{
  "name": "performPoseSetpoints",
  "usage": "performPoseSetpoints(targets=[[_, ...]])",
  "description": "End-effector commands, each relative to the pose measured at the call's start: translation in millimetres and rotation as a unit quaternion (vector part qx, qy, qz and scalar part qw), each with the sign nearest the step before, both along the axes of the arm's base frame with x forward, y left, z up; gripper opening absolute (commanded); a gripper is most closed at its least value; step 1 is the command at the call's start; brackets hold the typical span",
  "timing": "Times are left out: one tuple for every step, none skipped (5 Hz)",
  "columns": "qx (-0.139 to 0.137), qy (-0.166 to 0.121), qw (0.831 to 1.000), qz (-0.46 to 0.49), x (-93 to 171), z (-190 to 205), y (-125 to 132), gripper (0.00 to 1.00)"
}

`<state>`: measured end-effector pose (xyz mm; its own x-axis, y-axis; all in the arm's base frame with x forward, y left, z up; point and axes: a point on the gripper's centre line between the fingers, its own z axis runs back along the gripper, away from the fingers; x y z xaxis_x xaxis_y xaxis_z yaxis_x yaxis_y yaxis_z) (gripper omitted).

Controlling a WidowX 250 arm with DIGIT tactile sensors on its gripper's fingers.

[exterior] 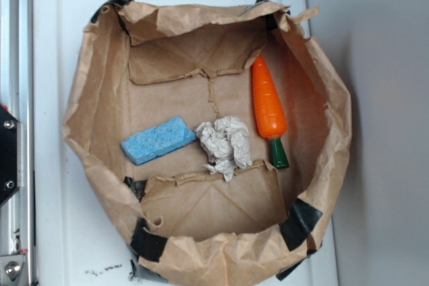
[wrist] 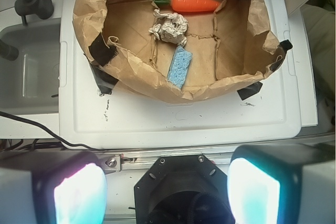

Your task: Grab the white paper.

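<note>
The white paper (exterior: pixel 226 144) (wrist: pixel 169 26) is a crumpled off-white wad lying on the floor of the open brown paper bag (exterior: pixel 100 98) (wrist: pixel 134 74), between a blue sponge and an orange carrot. My gripper (wrist: pixel 167 190) shows only in the wrist view, high above and well short of the bag, over the robot's black base. Its two pads (wrist: pixel 80 195) stand far apart, open, with nothing between them. The exterior view does not show the gripper.
An orange carrot (exterior: pixel 268 104) (wrist: pixel 194 2) with a green end lies right of the paper. A blue sponge (exterior: pixel 158 140) (wrist: pixel 180 66) lies left of it. The bag sits on a white lid (exterior: pixel 53 45) (wrist: pixel 184 119). A grey sink (wrist: pixel 26 66) is beside it.
</note>
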<state>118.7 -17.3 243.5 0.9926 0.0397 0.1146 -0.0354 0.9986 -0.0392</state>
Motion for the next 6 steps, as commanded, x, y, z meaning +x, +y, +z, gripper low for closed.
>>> performPoseSetpoints(targets=[[0.0, 0.0, 1.0, 0.0, 0.0, 0.0, 0.0, 1.0], [-0.023, -0.005, 0.999, 0.033, 50.0, -2.5, -5.0, 1.0], [-0.033, -0.016, 0.999, 0.035, 100.0, -11.6, -1.4, 1.0], [-0.033, -0.016, 0.999, 0.035, 100.0, -11.6, -1.4, 1.0], [-0.033, -0.016, 0.999, 0.035, 100.0, -11.6, -1.4, 1.0], [-0.033, -0.016, 0.999, 0.035, 100.0, -11.6, -1.4, 1.0]])
